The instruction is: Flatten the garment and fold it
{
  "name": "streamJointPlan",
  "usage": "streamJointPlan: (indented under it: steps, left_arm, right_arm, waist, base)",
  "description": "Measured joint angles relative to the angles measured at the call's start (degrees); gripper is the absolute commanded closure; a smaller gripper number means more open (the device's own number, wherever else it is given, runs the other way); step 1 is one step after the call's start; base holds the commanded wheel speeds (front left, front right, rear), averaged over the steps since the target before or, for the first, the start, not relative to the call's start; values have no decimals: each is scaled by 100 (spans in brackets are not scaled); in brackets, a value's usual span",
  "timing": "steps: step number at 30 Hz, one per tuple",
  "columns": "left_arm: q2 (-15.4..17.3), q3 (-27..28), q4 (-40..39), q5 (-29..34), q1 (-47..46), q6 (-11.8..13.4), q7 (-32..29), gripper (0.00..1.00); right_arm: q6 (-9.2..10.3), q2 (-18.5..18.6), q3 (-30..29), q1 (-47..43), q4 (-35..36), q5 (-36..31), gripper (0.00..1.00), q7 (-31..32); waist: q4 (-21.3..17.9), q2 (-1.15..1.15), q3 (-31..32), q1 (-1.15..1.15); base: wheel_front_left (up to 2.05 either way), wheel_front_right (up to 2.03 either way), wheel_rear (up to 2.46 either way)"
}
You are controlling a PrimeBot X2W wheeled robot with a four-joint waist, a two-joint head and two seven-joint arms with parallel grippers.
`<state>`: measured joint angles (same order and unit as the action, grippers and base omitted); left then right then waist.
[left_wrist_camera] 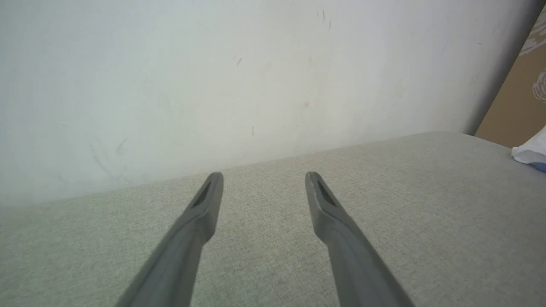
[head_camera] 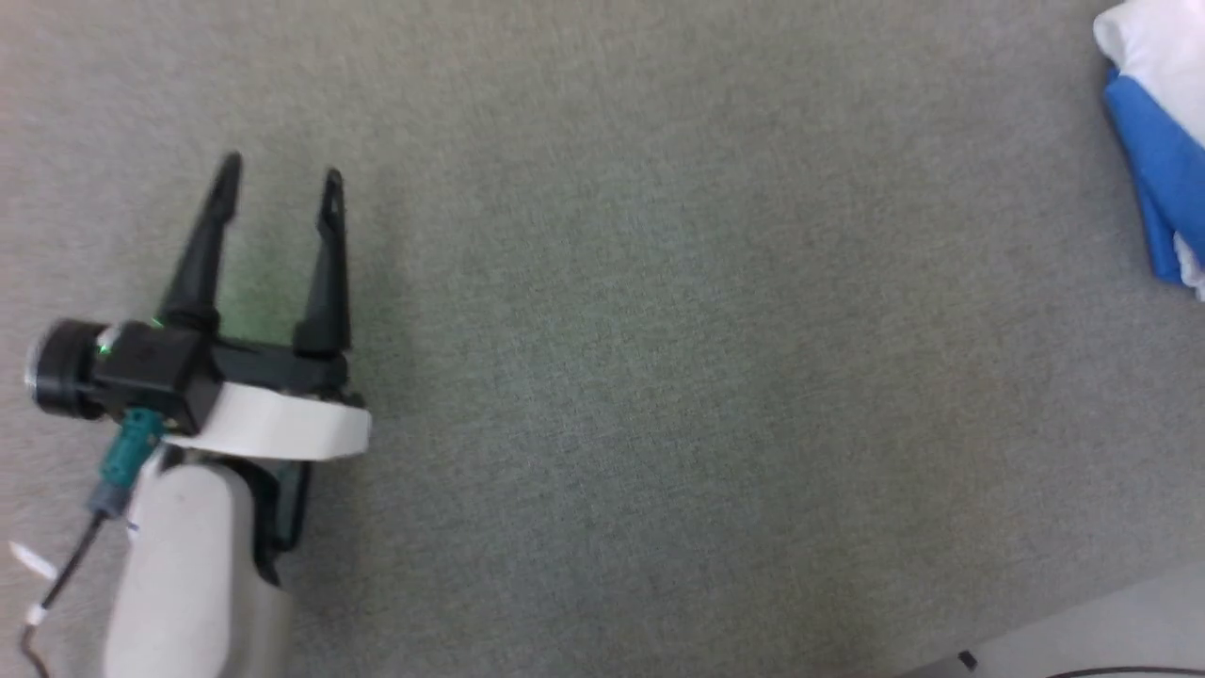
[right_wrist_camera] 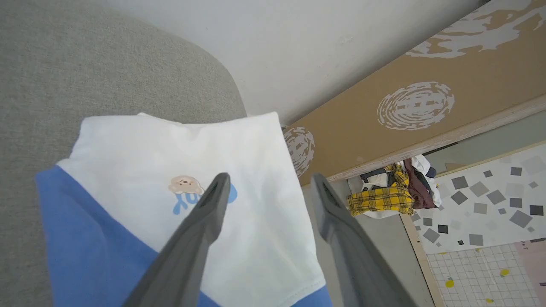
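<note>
Left gripper [head_camera: 281,168], with its two long dark fingers spread apart and nothing between them, hung over bare weave of the grey fabric-covered surface [head_camera: 659,377], well to the left of the soft white T-shirt with bright blue sleeves [right_wrist_camera: 149,145]. Nothing lay between this gripper and the shirt. A teal plug [head_camera: 136,447] and a thin black cable sat at its wrist. In its own wrist view a scuffed white wall [left_wrist_camera: 170,85] rose behind the surface, and a small white corner of the shirt showed at the far right. The right gripper [right_wrist_camera: 270,177] was directly above the shirt, its fingers likewise apart and clamped on nothing; one finger crossed in front of the light-blue lettering, and whether it touched the cloth could not be told. The shirt lay folded into a compact shape at a rounded corner of the surface, a white panel with a small bear print uppermost and blue cloth along its nearer side. Beyond the shirt stood a brown board with white swirl prints [right_wrist_camera: 426,106]. Past that board lay a heap of clothes with yellow plaid [right_wrist_camera: 386,194], a pale mat scattered with grey squares [right_wrist_camera: 490,200] and a grid-patterned mat with small yellow shapes [right_wrist_camera: 477,273].
</note>
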<state>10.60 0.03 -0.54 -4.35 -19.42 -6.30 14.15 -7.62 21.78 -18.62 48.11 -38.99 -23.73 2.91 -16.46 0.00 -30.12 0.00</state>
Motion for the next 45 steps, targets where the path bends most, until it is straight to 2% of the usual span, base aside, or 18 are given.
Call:
streamJointPlan:
  steps: [5,9,16,21,27,32,45]
  left_arm:
    - [-241,-42,300,-169,192,41,51,0]
    - [-387,-16,402,-255,356,105,52,0]
    - [-580,59,550,-424,725,138,55,0]
    - [-654,70,719,-500,991,140,57,0]
    - [-689,86,886,-527,1161,151,57,0]
    - [-711,93,1020,-530,1313,157,57,0]
    - [-740,109,1109,-536,1672,190,57,0]
  right_arm:
    - [1,-124,-36,-361,238,457,0,-486]
    - [1,-300,159,-716,620,1177,0,-818]
    - [1,-653,682,-1668,1764,2437,0,-959]
    - [2,-958,859,-2590,2700,2965,0,-867]
    - [2,-1344,994,-3614,3604,3150,0,-747]
    - [3,-1619,1172,-4267,3987,3176,0,-748]
    - [4,-1858,1705,-5061,3886,2943,0,-920]
  waist:
    - [88,0,444,-1]
    - [200,0,846,-1]
    - [490,0,1539,-2]
    - [744,0,1993,-2]
    - [1130,0,2396,-1]
    - [1405,0,2659,-1]
    - [1700,0,3090,-1]
  base:
    - [0,0,0]
    - [0,0,0]
    - [0,0,0]
    - [0,0,0]
    - [0,0,0]
    - [0,0,0]
    - [0,0,0]
